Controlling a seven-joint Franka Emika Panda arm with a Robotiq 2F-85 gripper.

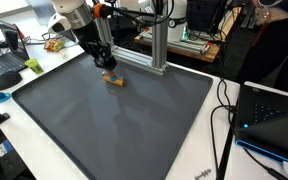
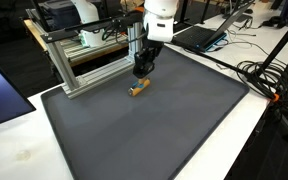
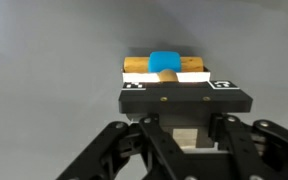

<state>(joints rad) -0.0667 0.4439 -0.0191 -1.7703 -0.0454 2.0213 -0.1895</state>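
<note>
A small wooden block [image 3: 136,66] with a blue piece [image 3: 165,62] on top hangs from my gripper above the dark grey mat [image 1: 114,125], near its far edge. In both exterior views the block [image 1: 112,81] [image 2: 137,89] sits right under the fingertips. My gripper [image 1: 105,68] [image 2: 142,70] points down at it from above. In the wrist view my gripper [image 3: 180,112] stands half open, with a pale wooden part wedged between its black fingers [image 3: 134,140]. A black bar with white markers hides the block's near side.
An aluminium frame [image 1: 152,45] [image 2: 84,62] stands just behind the gripper at the mat's edge. Laptops [image 1: 4,62] [image 2: 199,35] and cables [image 1: 224,110] [image 2: 266,75] lie on the white table around the mat.
</note>
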